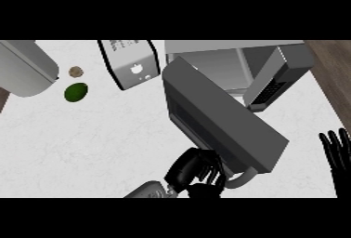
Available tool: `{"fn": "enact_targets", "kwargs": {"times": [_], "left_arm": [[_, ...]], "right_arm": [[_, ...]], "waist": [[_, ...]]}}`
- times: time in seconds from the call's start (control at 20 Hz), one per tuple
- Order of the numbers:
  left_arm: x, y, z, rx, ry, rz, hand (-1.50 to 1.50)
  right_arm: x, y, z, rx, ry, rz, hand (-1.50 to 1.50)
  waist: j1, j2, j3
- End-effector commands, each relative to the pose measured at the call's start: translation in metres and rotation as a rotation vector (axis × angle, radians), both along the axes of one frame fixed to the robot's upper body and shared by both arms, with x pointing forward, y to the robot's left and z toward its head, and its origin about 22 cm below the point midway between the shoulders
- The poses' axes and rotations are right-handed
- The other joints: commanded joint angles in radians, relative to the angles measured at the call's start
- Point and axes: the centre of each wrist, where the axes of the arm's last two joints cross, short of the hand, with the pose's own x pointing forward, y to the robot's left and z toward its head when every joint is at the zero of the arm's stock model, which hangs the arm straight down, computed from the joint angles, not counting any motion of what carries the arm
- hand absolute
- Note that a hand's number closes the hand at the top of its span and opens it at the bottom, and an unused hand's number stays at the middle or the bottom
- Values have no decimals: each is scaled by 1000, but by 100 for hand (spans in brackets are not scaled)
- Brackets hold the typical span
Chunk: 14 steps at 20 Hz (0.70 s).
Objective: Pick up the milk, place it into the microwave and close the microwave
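White marble-look counter point(82, 139), with a wood strip along the upper right of the frame.

Nearest, at bottom centre: the left hand point(191, 171) comes up off a grey forearm point(146, 190). Its fingers are curled onto the near edge of the door point(223, 123), just beside the pale loop handle point(243, 179). Can't tell if they wrap the handle itself.

Right edge, lower: the right hand point(336, 151) is resting, fingers up, straight and slightly spread, touching nothing.

The door is swung wide open, a grey slab running diagonally from bottom centre-right up to frame centre.

Behind it, upper right: the microwave point(288, 69), cavity exposed, keypad panel on its right side.

The milk point(133, 62) is not in the microwave. The carton sits on the counter at upper centre-left, tilted, just left of the door's far end and well apart from both hands.

Further left: a green fruit point(76, 92), and just above it a small brown round item point(75, 71). A large grey rounded object point(24, 69) fills the upper left corner.
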Motion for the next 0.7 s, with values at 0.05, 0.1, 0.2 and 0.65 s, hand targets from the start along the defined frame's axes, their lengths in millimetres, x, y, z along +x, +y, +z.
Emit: {"fn": "enact_targets", "kwargs": {"times": [0.05,0.1,0.2,0.65], "left_arm": [[17,-14,16,-9,-4,53,150],[25,-17,24,-6,-5,59,150],[32,-19,29,-22,-27,84,150],[65,-21,70,-282,-140,266,-150]], "right_arm": [[0,0,18,-14,-36,78,-150],[2,4,25,-13,-48,114,-150],[10,6,27,-12,-54,108,-150],[22,2,55,-15,-134,155,-150]], "waist": [[-57,10,-1],[-62,9,-2],[-78,19,-2],[-156,40,-6]]}}
